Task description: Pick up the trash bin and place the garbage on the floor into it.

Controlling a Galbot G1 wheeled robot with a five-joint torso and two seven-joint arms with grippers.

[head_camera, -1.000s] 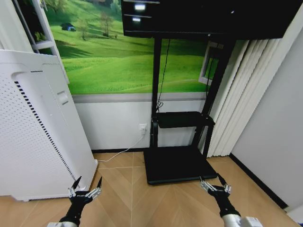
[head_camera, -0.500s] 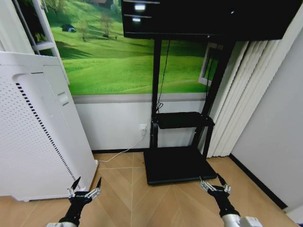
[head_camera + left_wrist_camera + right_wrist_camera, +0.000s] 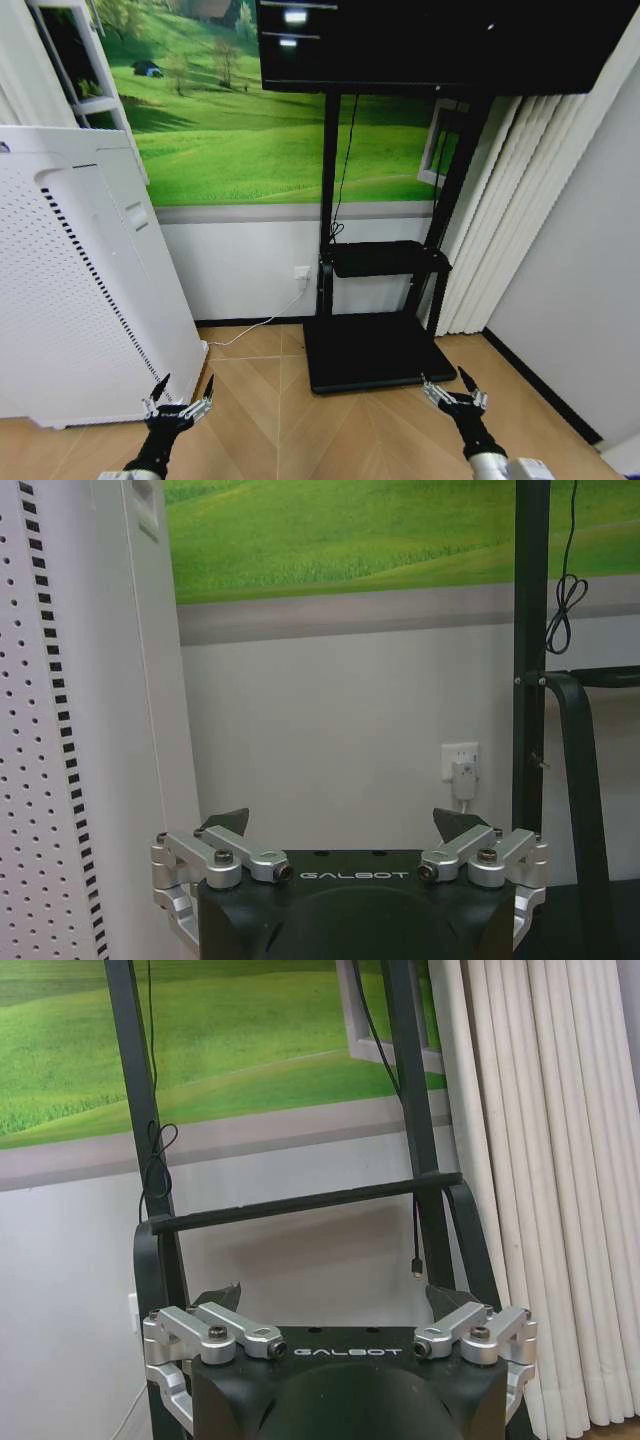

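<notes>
The trash bin and the garbage are out of view. The floor (image 3: 270, 410) is light herringbone parquet and lies bare ahead of me. My left gripper (image 3: 185, 385) hangs low at the left, open and holding nothing, close to the foot of a white appliance. In the left wrist view the left gripper (image 3: 342, 820) points at the white wall, its fingers spread wide. My right gripper (image 3: 445, 383) hangs low at the right, open and holding nothing, just in front of the black stand's base. The right wrist view has the right gripper (image 3: 335, 1295) facing the stand's legs.
A tall white perforated appliance (image 3: 70, 290) stands at the left. A black TV stand with a flat base (image 3: 375, 350) stands against the wall ahead, with a wall socket (image 3: 301, 271) and cable beside it. White curtains (image 3: 510, 200) and a grey wall (image 3: 590, 280) close off the right.
The whole head picture has shifted a little, so the camera has moved slightly. Both grippers hold the same pose, open.
</notes>
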